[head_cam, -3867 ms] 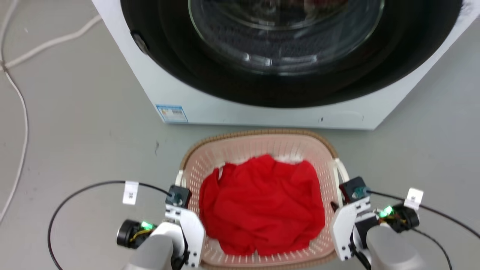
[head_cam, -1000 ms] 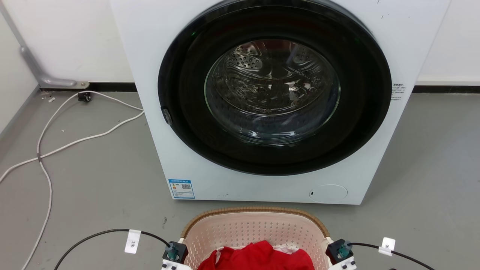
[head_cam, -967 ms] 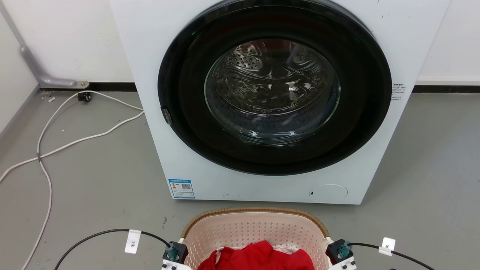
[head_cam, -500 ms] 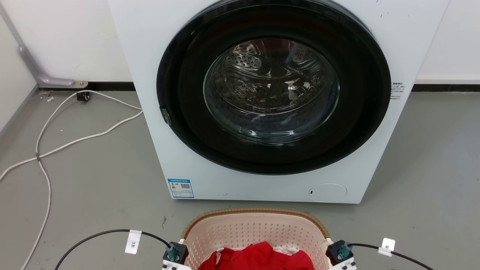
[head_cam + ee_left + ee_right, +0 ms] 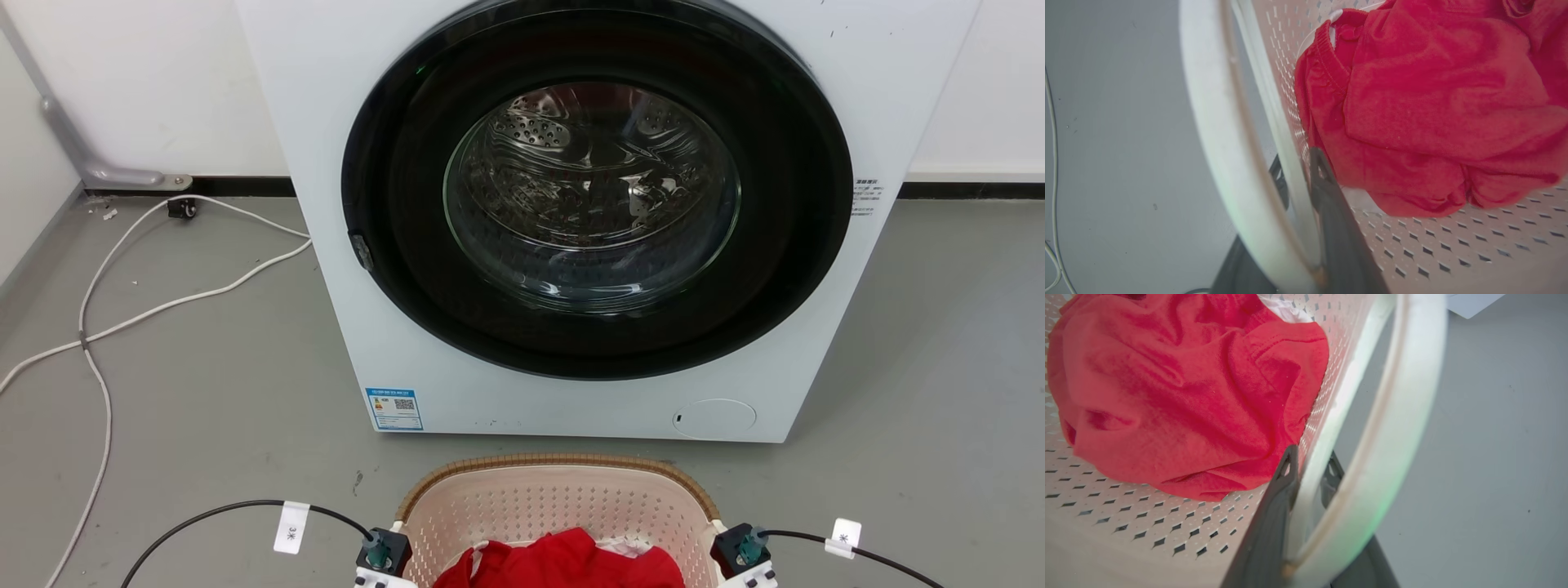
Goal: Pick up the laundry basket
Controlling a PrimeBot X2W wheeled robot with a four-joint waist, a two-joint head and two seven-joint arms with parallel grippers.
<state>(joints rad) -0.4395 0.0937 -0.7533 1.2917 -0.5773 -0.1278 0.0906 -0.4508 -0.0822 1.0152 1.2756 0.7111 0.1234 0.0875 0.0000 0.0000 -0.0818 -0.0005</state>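
Observation:
The laundry basket (image 5: pixel 555 465), cream-pink and perforated with a brown woven-look rim, sits at the bottom middle of the head view and holds a red garment (image 5: pixel 563 563). My left gripper (image 5: pixel 1296 160) is shut on the basket's left side. One dark finger (image 5: pixel 1331 204) is inside against the perforated wall (image 5: pixel 1453 253), the other is outside, beside the white handle (image 5: pixel 1216 143). My right gripper (image 5: pixel 1311 455) is shut on the right side in the same way, with the white handle (image 5: pixel 1396 437) just outside it. The red garment (image 5: pixel 1167 388) lies against the inner fingers.
A white front-loading washing machine (image 5: pixel 408 343) with its round dark door (image 5: pixel 596 196) shut stands just beyond the basket. White cables (image 5: pixel 98 327) trail over the grey floor at the left. Black cables (image 5: pixel 204 514) run from my wrists. A wall stands behind.
Since 3.9 s ago the head camera has tilted up, so the basket now shows low in the picture. Over the last second both grippers have stayed clamped on the basket's sides.

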